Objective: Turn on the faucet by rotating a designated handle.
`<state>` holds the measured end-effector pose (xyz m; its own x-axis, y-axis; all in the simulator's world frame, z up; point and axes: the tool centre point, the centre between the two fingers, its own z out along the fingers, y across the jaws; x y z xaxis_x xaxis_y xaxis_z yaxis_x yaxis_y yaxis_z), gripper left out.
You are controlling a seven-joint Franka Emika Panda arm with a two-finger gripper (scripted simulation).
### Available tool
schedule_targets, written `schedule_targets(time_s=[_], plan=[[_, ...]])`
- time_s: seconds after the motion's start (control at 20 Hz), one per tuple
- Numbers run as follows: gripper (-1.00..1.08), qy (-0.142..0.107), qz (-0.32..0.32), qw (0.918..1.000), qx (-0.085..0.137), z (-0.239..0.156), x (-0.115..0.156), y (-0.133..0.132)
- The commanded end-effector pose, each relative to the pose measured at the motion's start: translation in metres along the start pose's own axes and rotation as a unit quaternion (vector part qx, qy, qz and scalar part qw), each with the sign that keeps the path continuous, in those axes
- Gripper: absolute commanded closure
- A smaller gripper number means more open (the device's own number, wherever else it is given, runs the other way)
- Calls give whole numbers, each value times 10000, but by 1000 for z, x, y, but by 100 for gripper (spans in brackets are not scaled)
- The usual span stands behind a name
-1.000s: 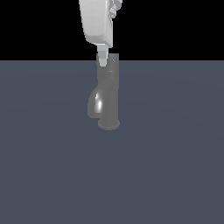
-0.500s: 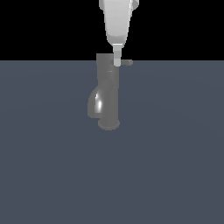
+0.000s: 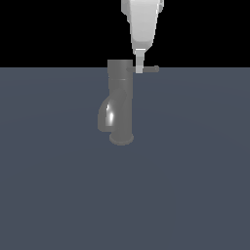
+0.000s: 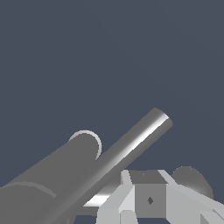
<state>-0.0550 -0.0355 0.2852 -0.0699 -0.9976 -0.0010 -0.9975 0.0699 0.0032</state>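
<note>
The grey metal faucet stands upright on its round base, its curved spout bending down toward the exterior view's left. The handle, a thin rod, sticks out from the top cap toward the exterior view's right. My gripper comes down from above with its fingers pressed together, the tip against the rod close to the cap. In the wrist view the handle runs as a shiny bar just past my gripper, with the faucet's body beside it.
A flat dark blue-grey floor spreads around the faucet on all sides. Nothing else stands on it. Behind it the background is black.
My gripper has shifted toward the exterior view's right. The handle has swung with it and now shows as a longer rod sticking out to the right of the cap.
</note>
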Motion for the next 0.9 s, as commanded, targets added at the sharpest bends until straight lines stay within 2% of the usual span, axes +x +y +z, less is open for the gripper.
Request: schedule_targets(time_s=[0.0,0.85], plan=[[108,5,63,10000,21,0,12,-7],[108,5,124,9999,19,0,48,-39]])
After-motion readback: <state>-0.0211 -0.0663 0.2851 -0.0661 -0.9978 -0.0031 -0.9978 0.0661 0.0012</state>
